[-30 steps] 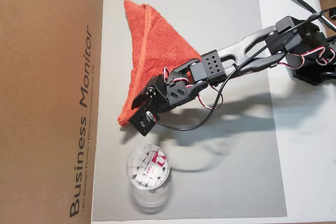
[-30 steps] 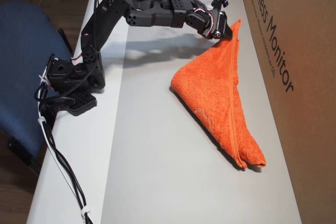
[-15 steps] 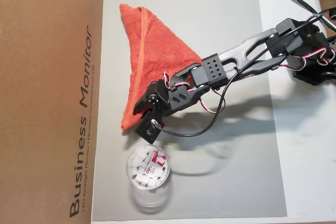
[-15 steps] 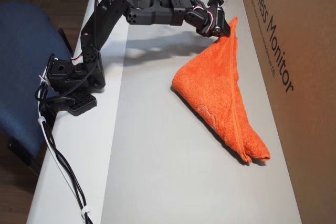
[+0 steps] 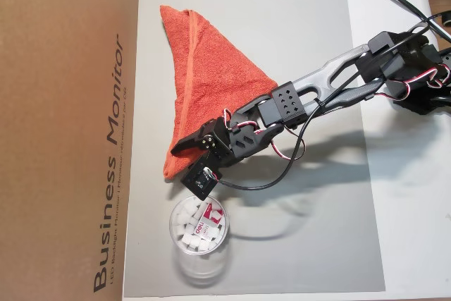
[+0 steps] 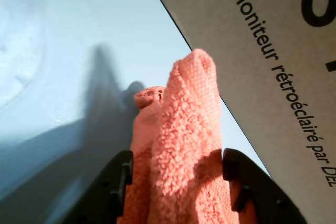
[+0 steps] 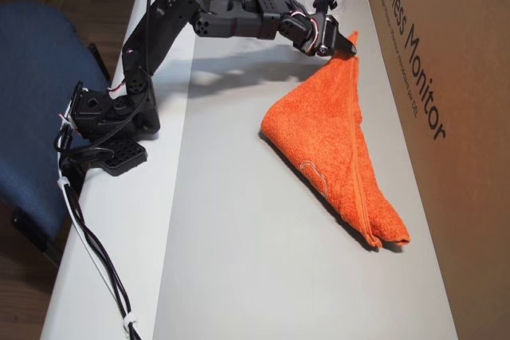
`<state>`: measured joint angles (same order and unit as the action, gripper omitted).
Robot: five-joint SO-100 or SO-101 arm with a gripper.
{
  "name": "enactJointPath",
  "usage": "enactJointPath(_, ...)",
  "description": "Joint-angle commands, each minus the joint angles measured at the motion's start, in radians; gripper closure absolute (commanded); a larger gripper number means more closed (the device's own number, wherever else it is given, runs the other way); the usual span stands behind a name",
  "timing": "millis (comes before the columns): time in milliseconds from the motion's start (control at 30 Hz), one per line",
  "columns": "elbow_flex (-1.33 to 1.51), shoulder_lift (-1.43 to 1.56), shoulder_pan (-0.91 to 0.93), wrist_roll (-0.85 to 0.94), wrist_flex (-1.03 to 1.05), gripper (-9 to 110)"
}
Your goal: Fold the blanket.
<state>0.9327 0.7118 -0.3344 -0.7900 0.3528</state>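
Note:
The orange-red blanket (image 5: 208, 86) lies folded into a long triangle on the grey mat, beside the cardboard box. In an overhead view the blanket (image 7: 339, 145) runs from a far tip by the gripper to a near tip at the lower right. My gripper (image 5: 177, 154) is opening around the blanket's tip nearest the tub, which is slightly raised. In the wrist view the terry corner of the blanket (image 6: 181, 150) bulges up between the two black fingers (image 6: 115, 190). From the other overhead view the gripper (image 7: 347, 44) is around that same tip.
A clear plastic tub (image 5: 199, 227) of small white pieces stands just in front of the gripper. A large brown cardboard box (image 5: 67, 132) printed "Business Monitor" borders the mat. The arm's base (image 7: 111, 121) and cables sit at the table's edge beside a blue chair (image 7: 32, 93).
The gripper has carried the blanket tip a little further toward the tub, and the blanket has stretched and slid slightly along the box.

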Motion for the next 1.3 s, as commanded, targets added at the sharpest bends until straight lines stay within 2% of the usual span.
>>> enactJointPath(0, -0.035, 0.012, -0.015, -0.006, -0.005, 84)
enactJointPath(500, -0.049, 0.029, -0.058, -0.023, -0.003, 84)
enactJointPath(800, -0.035, 0.029, -0.104, -0.385, -0.003, 84)
enactJointPath(967, -0.034, 0.029, -0.1, -0.629, -0.002, 89)
enactJointPath(1267, -0.051, 0.043, -0.087, -0.649, -0.002, 89)
